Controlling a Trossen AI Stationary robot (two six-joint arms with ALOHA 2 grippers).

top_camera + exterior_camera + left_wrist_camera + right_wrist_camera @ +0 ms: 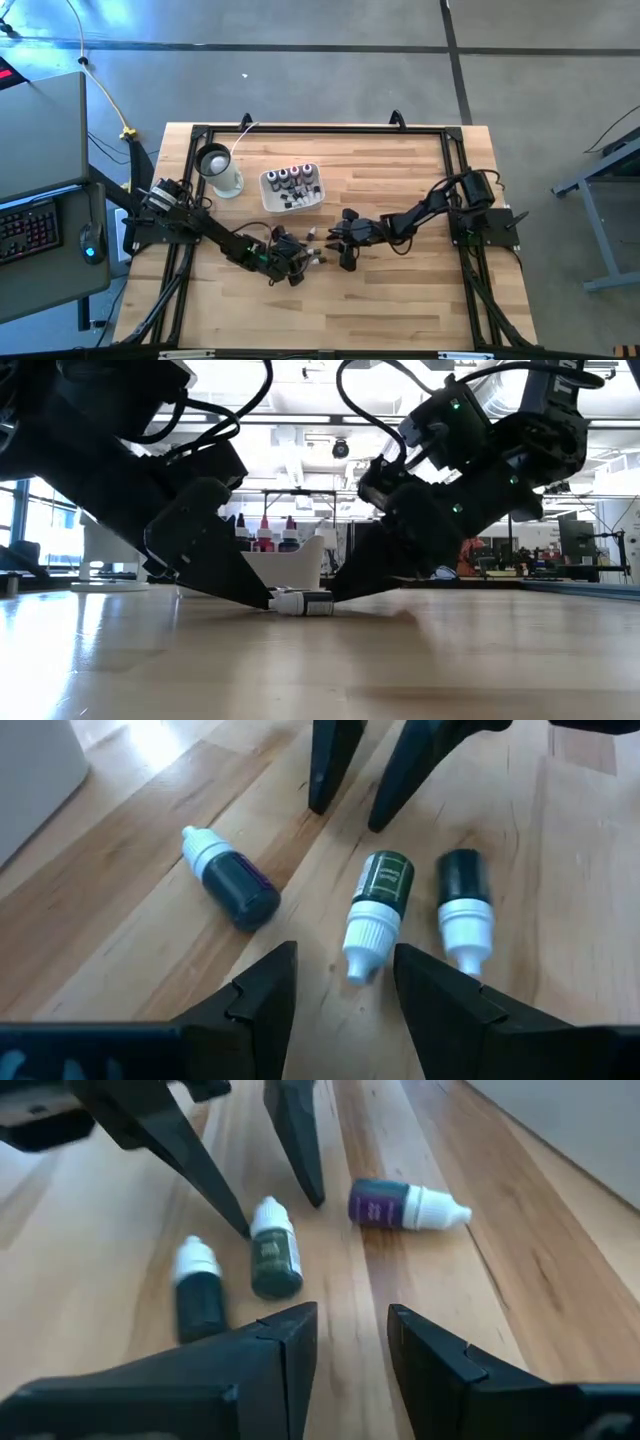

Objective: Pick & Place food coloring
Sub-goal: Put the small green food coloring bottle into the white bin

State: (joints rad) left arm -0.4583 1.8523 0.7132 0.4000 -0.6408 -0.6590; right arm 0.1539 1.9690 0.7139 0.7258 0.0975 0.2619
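Observation:
Three food coloring bottles lie on their sides on the wooden table between my two grippers: a purple one (240, 888) (385, 1204), a green-labelled one (380, 890) (275, 1260) and a dark one (462, 885) (200, 1300), all with white caps. My left gripper (345, 985) (300, 265) is open and low over the table, its fingertips on either side of the green bottle's cap (362, 942); touch does not show. My right gripper (352, 1335) (343, 252) is open too, facing the bottles from the right, a little short of them.
A white square tray (268, 202) with several more small bottles stands farther back, and it shows behind the grippers in the low view (300, 568). A white cup with a dark top (222, 172) stands to its left. A black frame (320, 130) borders the table; bare wood lies toward the near edge.

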